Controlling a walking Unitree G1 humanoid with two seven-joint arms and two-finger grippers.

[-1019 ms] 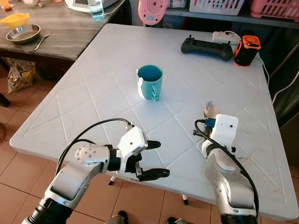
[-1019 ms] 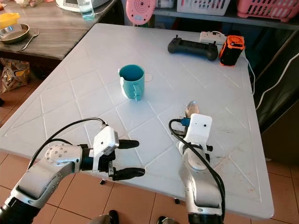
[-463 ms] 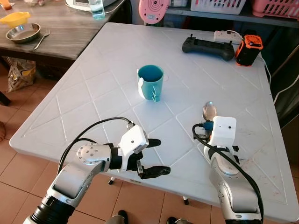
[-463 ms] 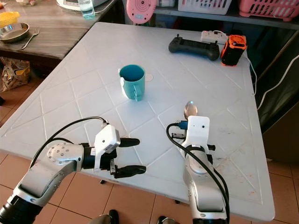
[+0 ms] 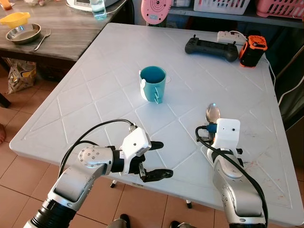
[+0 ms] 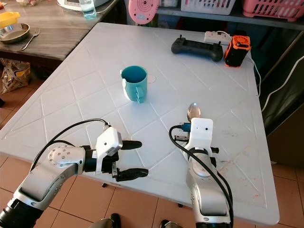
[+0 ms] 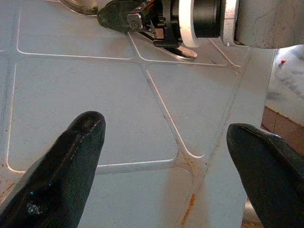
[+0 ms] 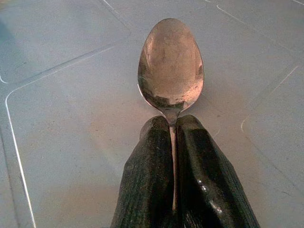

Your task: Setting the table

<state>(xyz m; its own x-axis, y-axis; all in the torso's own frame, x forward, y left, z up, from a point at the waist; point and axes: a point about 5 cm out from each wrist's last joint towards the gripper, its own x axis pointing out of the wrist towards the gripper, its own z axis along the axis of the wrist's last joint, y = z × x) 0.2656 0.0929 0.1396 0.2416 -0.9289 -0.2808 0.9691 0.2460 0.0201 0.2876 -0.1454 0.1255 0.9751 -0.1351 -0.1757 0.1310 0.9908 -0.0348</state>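
A teal mug [image 5: 153, 83] stands upright near the middle of the white table [image 5: 104, 71]. To its right and nearer me, my right gripper [image 8: 172, 142] is shut on the neck of a metal spoon [image 8: 171, 66], whose bowl [image 5: 213, 112] pokes out beyond the white wrist housing, low over the table. My left gripper [image 5: 157, 160] hovers open at the table's near edge, with nothing between its black fingers [image 7: 71, 156]. In the left wrist view the right gripper with the spoon [image 7: 142, 21] sits across the tabletop.
A black controller [image 5: 211, 48], an orange-and-black device [image 5: 251, 49] and a white power strip [image 5: 229, 35] lie at the table's far right. A wooden table at far left holds a metal bowl [image 5: 23, 34], a fork [image 5: 42, 41] and a yellow dish [image 5: 15, 19]. Tiled floor lies below the near edge.
The right gripper with the spoon has stayed in about the same place over the table. The left gripper stays open in the same spot.
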